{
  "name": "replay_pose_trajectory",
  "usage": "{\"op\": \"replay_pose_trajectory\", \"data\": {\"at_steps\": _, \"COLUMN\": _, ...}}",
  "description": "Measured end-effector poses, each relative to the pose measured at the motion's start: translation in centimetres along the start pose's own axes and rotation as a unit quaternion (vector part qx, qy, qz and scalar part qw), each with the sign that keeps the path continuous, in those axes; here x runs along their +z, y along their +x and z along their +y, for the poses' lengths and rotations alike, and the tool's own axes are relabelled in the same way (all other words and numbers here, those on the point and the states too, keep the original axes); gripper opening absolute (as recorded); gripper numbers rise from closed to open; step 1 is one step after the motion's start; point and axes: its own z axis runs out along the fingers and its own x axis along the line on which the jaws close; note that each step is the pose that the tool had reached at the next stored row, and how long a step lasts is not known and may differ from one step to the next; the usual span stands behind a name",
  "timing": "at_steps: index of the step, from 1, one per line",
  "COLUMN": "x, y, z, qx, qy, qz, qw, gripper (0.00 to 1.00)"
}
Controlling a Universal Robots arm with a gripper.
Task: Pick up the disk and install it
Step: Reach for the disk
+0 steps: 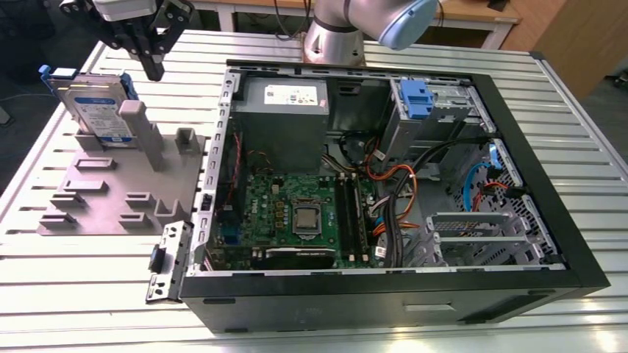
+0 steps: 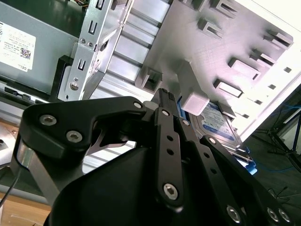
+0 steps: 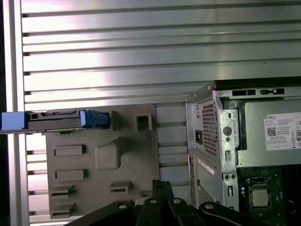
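Fingers (image 1: 152,62) pinched together, nothing held. Gripper (image 1: 155,72) hangs over the grey fixture (image 1: 108,191), near the disk (image 1: 98,110) but clear of it. The disk stands on edge in a fixture slot, to the exterior view's left of the open PC case (image 1: 549,220). In the second wrist view the gripper linkage hides most of the disk (image 2: 218,125). The first wrist view shows it edge-on (image 3: 56,120). Ribbed aluminium table (image 1: 88,294), wooden furniture (image 1: 564,37) behind.

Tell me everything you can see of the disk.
The disk is a flat silver-metal drive with a white-and-blue label and a blue plastic frame at its edges. It stands upright on edge in the grey holder block, beside the open computer case. The gripper hangs apart from it.
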Motion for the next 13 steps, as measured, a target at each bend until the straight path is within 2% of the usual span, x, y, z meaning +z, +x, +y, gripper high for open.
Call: {"op": "replay_pose_trajectory", "data": {"at_steps": 13, "x": 0.05, "y": 0.45, "z": -0.04, "qx": 0.000, "qy": 0.0000, "qz": 0.0001, "qw": 1.00000, "gripper": 0.11}}
